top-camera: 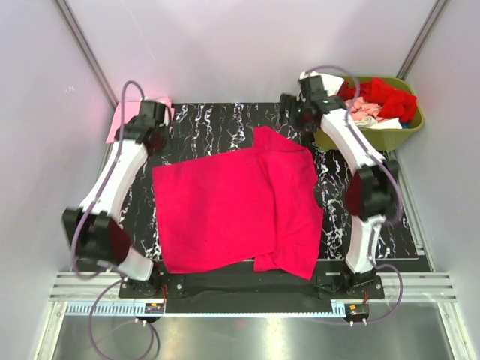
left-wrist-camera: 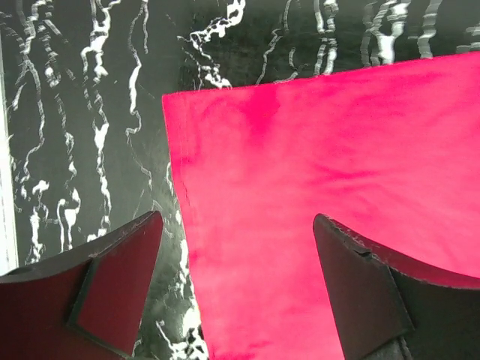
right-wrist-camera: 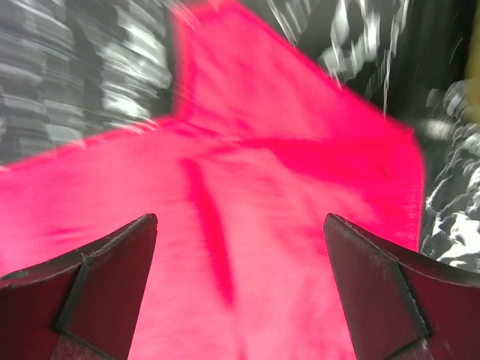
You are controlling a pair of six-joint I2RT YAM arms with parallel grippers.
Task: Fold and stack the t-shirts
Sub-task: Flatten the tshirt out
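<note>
A bright magenta-pink t-shirt (top-camera: 225, 210) lies spread on the black marbled mat (top-camera: 210, 124), its left part folded over the middle and a sleeve pointing to the far right. My left gripper (top-camera: 155, 135) hangs open above the shirt's far left corner (left-wrist-camera: 337, 165), holding nothing (left-wrist-camera: 238, 217). At the far right my right gripper (top-camera: 294, 116) is also open and empty (right-wrist-camera: 241, 217), over the sleeve area (right-wrist-camera: 262, 172); that view is blurred. A light pink shirt (top-camera: 118, 124) lies at the far left, behind the left arm.
An olive-green basket (top-camera: 416, 112) at the back right holds a red shirt (top-camera: 390, 94) and salmon and white cloth (top-camera: 367, 112). Grey walls close in both sides and the back. A metal rail runs along the near edge.
</note>
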